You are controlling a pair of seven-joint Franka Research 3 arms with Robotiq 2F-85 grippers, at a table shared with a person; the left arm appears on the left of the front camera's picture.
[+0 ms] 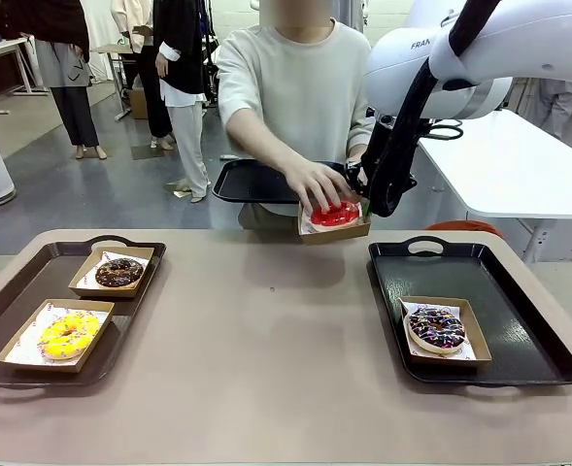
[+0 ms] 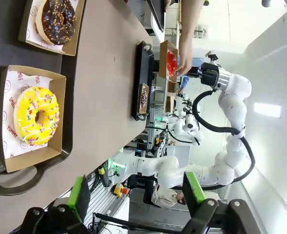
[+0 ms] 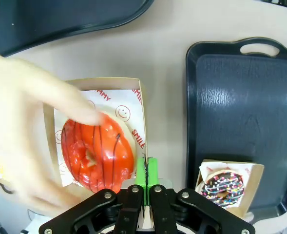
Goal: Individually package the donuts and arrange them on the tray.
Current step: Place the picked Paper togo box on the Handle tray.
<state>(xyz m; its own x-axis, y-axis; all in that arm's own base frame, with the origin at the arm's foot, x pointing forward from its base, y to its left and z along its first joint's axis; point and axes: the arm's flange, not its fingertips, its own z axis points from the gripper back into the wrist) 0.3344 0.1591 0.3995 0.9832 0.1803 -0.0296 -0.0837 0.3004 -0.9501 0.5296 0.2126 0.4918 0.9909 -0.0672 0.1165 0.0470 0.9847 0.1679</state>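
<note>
Red donut [image 1: 336,214] in a cardboard box [image 1: 334,233] above the desk's [image 1: 266,340] far edge, person's hand [image 1: 315,184] on it. Left wrist: yellow donut [image 2: 36,116] on "SMILE" paper; left hand [image 2: 136,192] wide open, empty. Right wrist: "SMILE" liner, right hand [image 3: 145,170] clamped shut on box rim.

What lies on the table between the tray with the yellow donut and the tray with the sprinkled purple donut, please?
Nothing: in the front view the tan table is bare between the left tray, holding the yellow donut, and the right tray, holding the purple donut.
</note>
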